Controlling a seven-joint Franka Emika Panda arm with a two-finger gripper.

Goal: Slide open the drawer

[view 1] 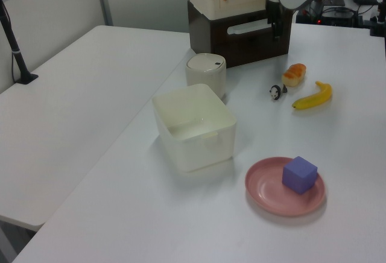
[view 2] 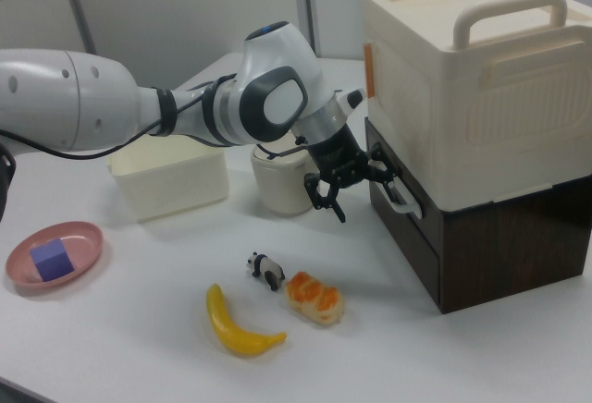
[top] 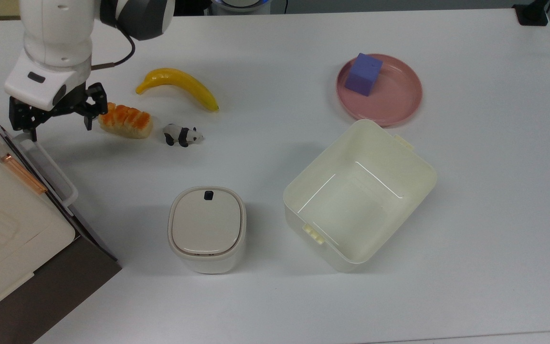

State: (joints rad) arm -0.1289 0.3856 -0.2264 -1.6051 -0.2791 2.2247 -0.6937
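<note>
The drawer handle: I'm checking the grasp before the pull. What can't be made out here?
- Whether a finger touches the handle: right view, gripper overlaps it.
- Handle's far end: left view, arm covers it.
- Drawer inside: closed front hides it.
- Drawer front: top view, cream box overhangs.

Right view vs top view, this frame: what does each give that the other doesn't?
Right view: the drawer seen at a steep slant, its dark brown face under the stacked cream case, with the open tool right beside the white handle.
Top view: the bare inside of the open cream box and the lidded bin from above, black button on its lid.
Both: banana, bread, toy panda, and purple cube on the pink plate.
</note>
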